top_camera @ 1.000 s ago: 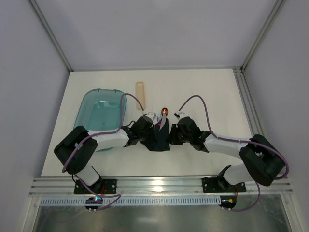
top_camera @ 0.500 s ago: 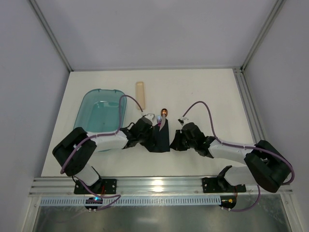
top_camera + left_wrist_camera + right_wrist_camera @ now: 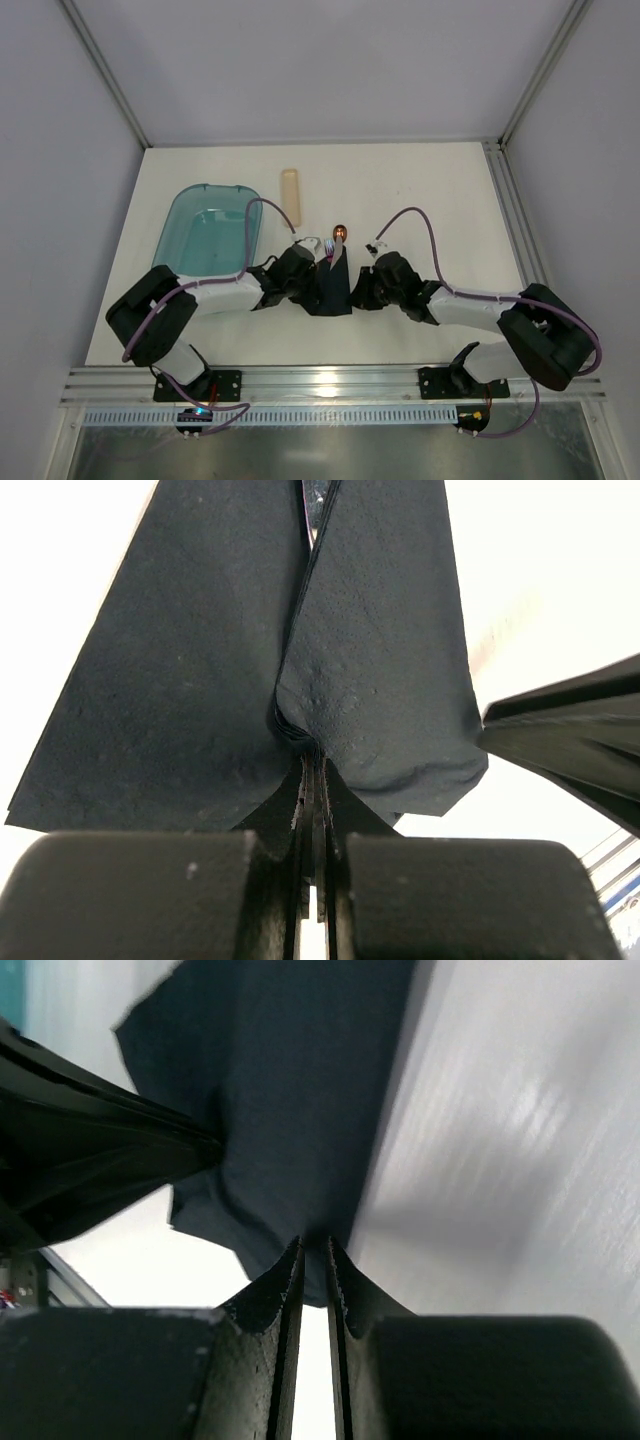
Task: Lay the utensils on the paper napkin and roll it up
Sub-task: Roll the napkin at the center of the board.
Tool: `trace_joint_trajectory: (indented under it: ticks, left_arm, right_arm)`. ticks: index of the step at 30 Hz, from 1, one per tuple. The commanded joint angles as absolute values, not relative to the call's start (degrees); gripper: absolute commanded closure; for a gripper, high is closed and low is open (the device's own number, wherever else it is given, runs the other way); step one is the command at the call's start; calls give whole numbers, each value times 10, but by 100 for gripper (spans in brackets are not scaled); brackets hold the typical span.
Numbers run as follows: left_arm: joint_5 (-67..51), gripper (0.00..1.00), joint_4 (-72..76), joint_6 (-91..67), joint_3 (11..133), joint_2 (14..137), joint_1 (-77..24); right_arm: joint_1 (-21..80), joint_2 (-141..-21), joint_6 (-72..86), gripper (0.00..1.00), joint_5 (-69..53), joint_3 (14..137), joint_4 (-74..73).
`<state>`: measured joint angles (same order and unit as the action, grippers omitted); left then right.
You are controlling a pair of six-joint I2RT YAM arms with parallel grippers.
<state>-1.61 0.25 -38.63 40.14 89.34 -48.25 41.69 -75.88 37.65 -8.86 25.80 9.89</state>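
White bench [image 3: 440,200], grey-walled cell. Centre: paper napkin [image 3: 335,287] folded over utensils [image 3: 313,505]; spoon [image 3: 341,233] bowl protrudes at 12 o'clock. Left claw [image 3: 312,780]: clamped tight on napkin's 9 o'clock fold. Right claw [image 3: 312,1250]: nearly closed, at 3 o'clock edge. Hazards: pulling may tear paper; cutlery may slide out.

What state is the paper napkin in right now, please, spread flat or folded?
Folded: the left wrist view shows two paper napkin flaps meeting over a shiny utensil tip, pinched between the left fingers.
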Motion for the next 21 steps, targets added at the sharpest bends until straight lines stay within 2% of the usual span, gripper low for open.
trace_joint_trajectory:
  ticks: [1,12,21]
  left_arm:
    - [-7,100,13,-387,397,875,-486]
    - [-4,100,-12,-373,419,878,-485]
    - [-4,99,-11,-371,425,882,-486]
  right_arm:
    - [421,-779,388,84,-88,238,145]
    - [429,-708,388,84,-94,262,107]
    - [438,-799,405,84,-134,258,196]
